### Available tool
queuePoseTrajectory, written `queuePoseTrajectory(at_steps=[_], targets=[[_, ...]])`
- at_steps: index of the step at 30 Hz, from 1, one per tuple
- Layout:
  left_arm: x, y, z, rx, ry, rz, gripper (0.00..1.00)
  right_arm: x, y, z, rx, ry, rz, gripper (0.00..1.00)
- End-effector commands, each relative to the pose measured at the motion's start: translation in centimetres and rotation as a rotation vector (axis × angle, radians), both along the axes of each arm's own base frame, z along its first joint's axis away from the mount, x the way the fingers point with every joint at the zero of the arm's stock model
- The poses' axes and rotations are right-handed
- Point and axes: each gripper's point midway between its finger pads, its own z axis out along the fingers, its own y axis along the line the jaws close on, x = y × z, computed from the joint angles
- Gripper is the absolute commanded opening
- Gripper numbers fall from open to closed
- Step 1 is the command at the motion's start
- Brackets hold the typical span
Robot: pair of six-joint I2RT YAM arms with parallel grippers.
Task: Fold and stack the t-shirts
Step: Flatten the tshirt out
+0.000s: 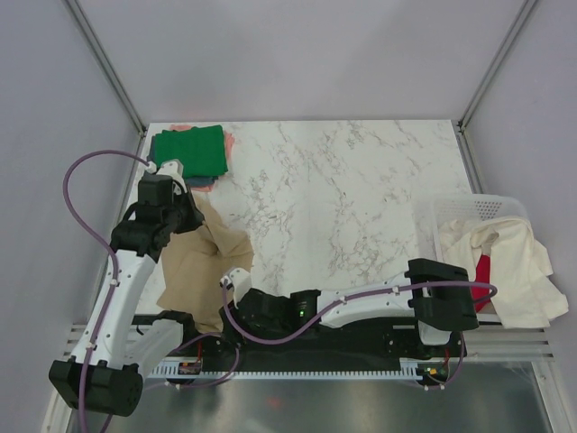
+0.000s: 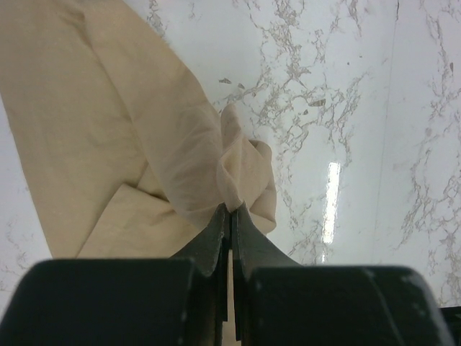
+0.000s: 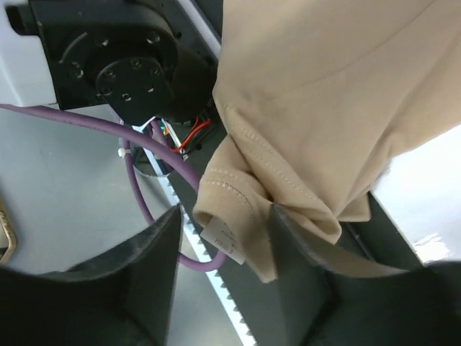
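Top view, 11 o'clock: salmon-pink t-shirt and dark blue-grey t-shirt mostly hidden under green t-shirt; edges only.
3 o'clock: red t-shirt mostly hidden by cream t-shirt; white mesh basket partly covered.
Right wrist view: tan t-shirt cut off at 12 and 3 o'clock; label print unreadable.
Left wrist view: same shirt cut off at 9 and 12 o'clock.
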Motion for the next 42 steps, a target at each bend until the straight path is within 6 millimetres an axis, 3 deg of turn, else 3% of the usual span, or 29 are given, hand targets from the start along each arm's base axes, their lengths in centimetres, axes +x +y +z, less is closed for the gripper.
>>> queuePoseTrajectory(at_steps=[1, 2, 4, 5, 6, 7, 10, 11, 13, 14, 16, 18, 19, 20, 22, 23, 25, 26, 27, 28, 31, 33, 36, 39, 42], targets=[[0.5, 0.4, 1.0, -0.005, -0.058, 0.030, 0.02, 0.0, 0.9, 1.0, 0.044, 0.017, -0.056, 0.56], [0.5, 0.4, 0.9, -0.005, -0.056, 0.030, 0.02, 0.1, 0.6, 0.4, 0.029, 0.018, -0.064, 0.42], [0.4, 0.4, 0.9, -0.007, -0.056, 0.032, 0.02, 1.1, -0.4, -0.4, -0.013, -0.012, -0.115, 0.25], [0.4, 0.4, 1.0, -0.008, -0.062, 0.032, 0.02, 1.7, -0.9, -0.2, -0.027, -0.031, -0.147, 0.05], [0.4, 0.4, 1.2, -0.010, -0.065, 0.033, 0.02, 2.5, -1.6, -0.3, -0.055, -0.053, -0.180, 0.00], [0.4, 0.4, 1.4, -0.011, -0.072, 0.033, 0.02, 3.3, -3.2, -0.8, -0.123, -0.078, -0.217, 0.00], [0.2, 0.4, 1.8, -0.010, -0.080, 0.027, 0.02, 6.8, -7.0, 1.1, -0.162, -0.149, -0.342, 0.00], [0.1, 0.4, 2.2, -0.012, -0.088, 0.026, 0.02, 8.2, -8.8, 2.7, -0.135, -0.165, -0.390, 0.00], [0.0, -0.1, 2.3, -0.029, -0.089, 0.004, 0.02, 9.4, -11.6, 3.6, -0.153, -0.185, -0.435, 0.00], [0.0, -0.3, 2.3, -0.038, -0.087, -0.002, 0.02, 9.9, -13.4, 5.4, -0.120, -0.193, -0.468, 0.00], [-0.2, -1.1, 2.3, -0.079, -0.079, -0.024, 0.02, 12.0, -17.9, 6.0, -0.185, -0.242, -0.582, 0.00], [-0.4, -1.7, 2.0, -0.109, -0.068, -0.036, 0.02, 14.6, -22.9, 8.3, -0.171, -0.266, -0.758, 0.00], [-0.4, -2.3, 1.8, -0.139, -0.054, -0.053, 0.02, 15.0, -25.5, 8.3, -0.220, -0.280, -0.802, 0.00], [-0.5, -2.6, 1.1, -0.149, -0.035, -0.059, 0.02, 16.1, -28.2, 9.6, -0.187, -0.282, -0.882, 0.00], [-0.4, -3.0, 0.2, -0.170, -0.004, -0.063, 0.02, 16.8, -31.6, 10.1, -0.207, -0.305, -0.967, 0.00], [-0.3, -3.1, -0.4, -0.174, 0.010, -0.065, 0.02, 16.9, -33.2, 10.6, -0.195, -0.307, -1.012, 0.03], [-0.3, -3.4, -1.3, -0.185, 0.036, -0.066, 0.02, 17.5, -36.2, 10.2, -0.253, -0.304, -1.103, 0.21], [-0.4, -3.5, -2.3, -0.186, 0.063, -0.069, 0.02, 17.8, -37.1, 10.2, -0.273, -0.303, -1.138, 0.66], [-0.4, -3.7, -2.9, -0.193, 0.078, -0.076, 0.02, 17.8, -37.6, 10.0, -0.301, -0.302, -1.155, 0.85], [-0.5, -3.9, -3.5, -0.199, 0.094, -0.079, 0.02, 17.7, -38.3, 9.6, -0.344, -0.299, -1.168, 0.95], [-1.2, -4.5, -5.6, -0.213, 0.143, -0.099, 0.02, 18.1, -36.6, 9.6, -0.381, -0.272, -1.127, 0.98], [-1.5, -4.4, -6.8, -0.209, 0.156, -0.096, 0.02, 17.8, -33.4, 8.9, -0.356, -0.206, -1.016, 0.92], [-1.5, -4.6, -6.4, -0.220, 0.137, -0.102, 0.02, 17.2, -27.3, 8.5, -0.197, -0.138, -0.902, 0.88], [-1.5, -4.8, -6.4, -0.224, 0.131, -0.109, 0.02, 16.1, -23.9, 5.6, -0.209, -0.082, -0.846, 0.85], [-1.7, -5.3, -6.4, -0.234, 0.134, -0.138, 0.02, 15.5, -22.0, 2.5, -0.275, -0.056, -0.817, 0.82]])
